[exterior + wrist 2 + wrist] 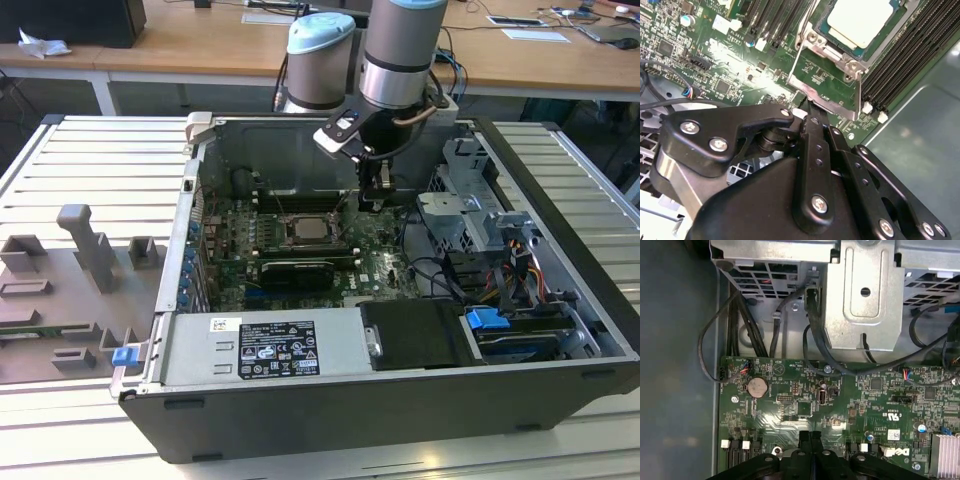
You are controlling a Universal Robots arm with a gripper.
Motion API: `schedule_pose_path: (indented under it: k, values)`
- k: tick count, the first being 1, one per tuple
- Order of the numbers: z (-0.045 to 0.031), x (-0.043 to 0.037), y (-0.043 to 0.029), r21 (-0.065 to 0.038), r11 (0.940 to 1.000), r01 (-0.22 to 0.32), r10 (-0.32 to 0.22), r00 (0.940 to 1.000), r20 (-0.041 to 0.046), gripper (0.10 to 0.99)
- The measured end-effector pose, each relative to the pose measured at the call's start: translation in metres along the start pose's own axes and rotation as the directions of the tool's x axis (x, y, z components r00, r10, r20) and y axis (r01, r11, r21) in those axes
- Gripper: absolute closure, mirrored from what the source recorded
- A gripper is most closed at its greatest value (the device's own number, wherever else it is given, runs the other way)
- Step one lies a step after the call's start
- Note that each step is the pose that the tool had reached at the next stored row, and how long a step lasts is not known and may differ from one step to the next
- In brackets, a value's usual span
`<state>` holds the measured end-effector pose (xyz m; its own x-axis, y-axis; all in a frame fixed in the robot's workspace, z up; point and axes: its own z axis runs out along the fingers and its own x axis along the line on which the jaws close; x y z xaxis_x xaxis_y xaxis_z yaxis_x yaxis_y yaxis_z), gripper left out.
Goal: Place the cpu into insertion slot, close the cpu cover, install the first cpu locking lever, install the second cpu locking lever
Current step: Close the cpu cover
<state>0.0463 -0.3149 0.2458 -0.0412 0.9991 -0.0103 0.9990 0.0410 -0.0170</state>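
Note:
In the exterior view the cpu [304,228] lies flat in the insertion slot [300,243] on the green board inside the open computer case, pale top up. The second wrist view shows the cpu [860,20] close up. The silvery cpu cover [826,50] stands open beside it, and its outer edge reaches toward my fingertips. A thin wire lever [805,27] runs along one side of the socket. My gripper [372,203] hangs just to the exterior view's right of the socket. Its black fingers are pressed together in both wrist views [809,109] [810,436], and the tips are at the cover's outer edge.
Long black memory slots [905,55] flank the socket. A metal drive cage [470,205] with cables [740,325] stands close to the gripper's right in the exterior view. The power supply [265,345] fills the case front. Grey fixtures [90,250] sit on the table to the exterior view's left.

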Motion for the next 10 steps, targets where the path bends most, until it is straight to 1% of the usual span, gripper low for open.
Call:
schedule_pose_path:
  k: [6, 9, 10]
  values:
    - [0.0001, 0.0003, -0.0060, 0.000, 1.0000, 0.001, -0.001, 1.0000, 0.0000, 0.980]
    - [0.0002, 0.0005, -0.0109, 0.000, 1.0000, 0.001, -0.001, 1.0000, 0.0000, 0.980]
    - [0.0004, 0.0006, -0.0140, 0.000, 1.0000, 0.000, 0.000, 1.0000, -0.0002, 0.980]
